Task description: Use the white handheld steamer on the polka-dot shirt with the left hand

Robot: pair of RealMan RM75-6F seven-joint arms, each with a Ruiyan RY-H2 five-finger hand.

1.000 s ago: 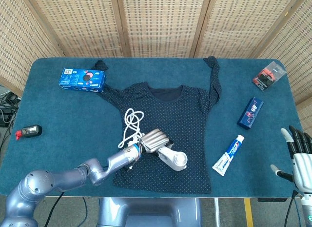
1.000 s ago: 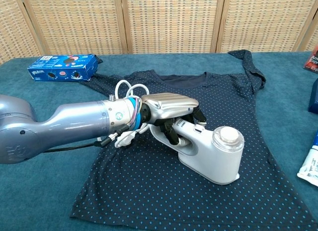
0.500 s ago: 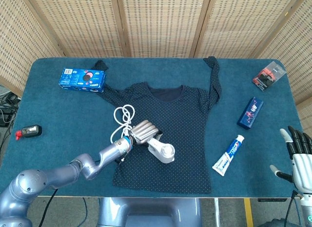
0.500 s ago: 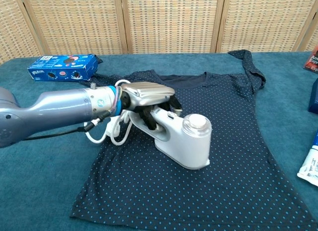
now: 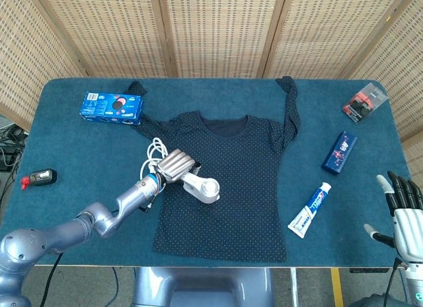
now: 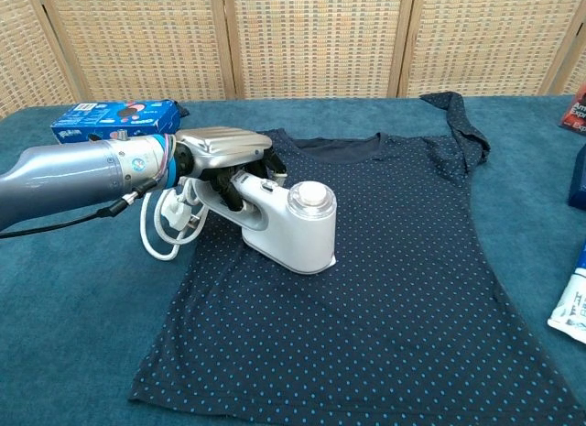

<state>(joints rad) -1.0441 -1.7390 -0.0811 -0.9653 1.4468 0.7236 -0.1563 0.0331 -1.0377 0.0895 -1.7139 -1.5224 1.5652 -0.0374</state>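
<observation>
now left hand [image 6: 222, 149] holds steamer [image 6: 286, 226], head aimed right-forward on shirt [image 6: 403, 289]

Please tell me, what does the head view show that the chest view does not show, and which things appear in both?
Only the head view shows the open right hand, the red-tipped black device and the red-black package in full. Only the chest view shows the steamer's round top cap from the side. Both show the left hand holding the white handheld steamer on the polka-dot shirt, the coiled cord and the blue cookie box.
</observation>
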